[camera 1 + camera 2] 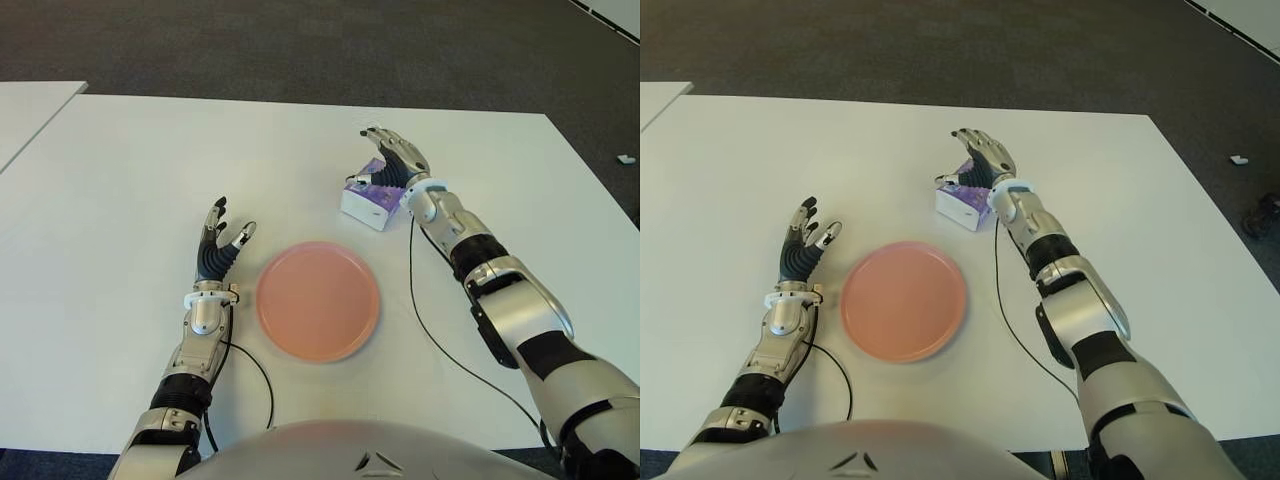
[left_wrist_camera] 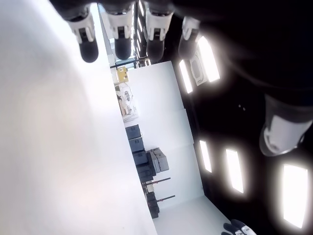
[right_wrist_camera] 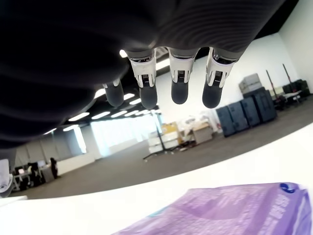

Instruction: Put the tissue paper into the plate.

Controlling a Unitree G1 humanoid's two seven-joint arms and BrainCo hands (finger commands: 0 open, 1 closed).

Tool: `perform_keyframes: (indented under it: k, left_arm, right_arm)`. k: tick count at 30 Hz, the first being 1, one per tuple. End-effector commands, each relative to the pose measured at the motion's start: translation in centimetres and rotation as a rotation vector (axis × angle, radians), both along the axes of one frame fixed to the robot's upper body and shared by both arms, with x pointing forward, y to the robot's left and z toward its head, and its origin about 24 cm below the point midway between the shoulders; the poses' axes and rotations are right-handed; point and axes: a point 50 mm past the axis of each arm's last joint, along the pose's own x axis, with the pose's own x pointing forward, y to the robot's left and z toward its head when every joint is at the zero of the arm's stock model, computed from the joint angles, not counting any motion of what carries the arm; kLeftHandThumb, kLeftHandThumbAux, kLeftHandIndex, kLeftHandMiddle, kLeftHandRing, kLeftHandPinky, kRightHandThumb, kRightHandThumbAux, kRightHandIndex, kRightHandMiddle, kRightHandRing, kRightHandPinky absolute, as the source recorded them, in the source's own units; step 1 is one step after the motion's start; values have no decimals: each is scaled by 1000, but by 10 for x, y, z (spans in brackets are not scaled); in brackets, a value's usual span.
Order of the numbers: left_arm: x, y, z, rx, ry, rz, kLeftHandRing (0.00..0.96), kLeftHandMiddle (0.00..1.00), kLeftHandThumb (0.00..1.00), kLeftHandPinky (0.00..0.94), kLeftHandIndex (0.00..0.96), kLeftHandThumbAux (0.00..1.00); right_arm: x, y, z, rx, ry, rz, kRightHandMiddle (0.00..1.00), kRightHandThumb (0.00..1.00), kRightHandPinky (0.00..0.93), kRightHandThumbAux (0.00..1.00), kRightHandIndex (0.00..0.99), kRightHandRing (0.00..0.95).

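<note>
A purple and white tissue pack (image 1: pixel 366 200) lies on the white table (image 1: pixel 130 170), beyond and to the right of the pink plate (image 1: pixel 317 300). My right hand (image 1: pixel 395 160) hovers just over the pack's far right side, fingers spread and holding nothing; its wrist view shows the purple pack (image 3: pixel 230 210) below the extended fingers (image 3: pixel 178 85). My left hand (image 1: pixel 220 245) shows to the left of the plate, fingers open and pointing up. The plate holds nothing.
A second white table (image 1: pixel 25 110) stands at the far left, with a gap between. Dark carpet (image 1: pixel 300 40) lies beyond the table's far edge. A black cable (image 1: pixel 425 320) runs along the table under my right forearm.
</note>
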Motion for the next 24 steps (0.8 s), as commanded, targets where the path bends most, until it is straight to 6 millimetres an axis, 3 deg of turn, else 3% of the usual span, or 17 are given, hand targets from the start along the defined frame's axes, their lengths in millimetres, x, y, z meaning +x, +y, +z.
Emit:
perform_keyframes:
  k: [1,13,24]
  left_arm:
    - [-16,-2,-21,-26,99,-3,0,0,0,0,0,448]
    - [-16,-3,-23,-14,117,3,0,0,0,0,0,449]
    - [-17,-3,-24,-24,122,8,0,0,0,0,0,452]
  right_arm:
    - [-9,5,-14,-29,45,45,0,57,0,433,0,0]
    - [-18,16,-34,-82,120,87,0,73,0,423,0,0]
    - [-15,9,-45,-156,169,55,0,94,0,438,0,0]
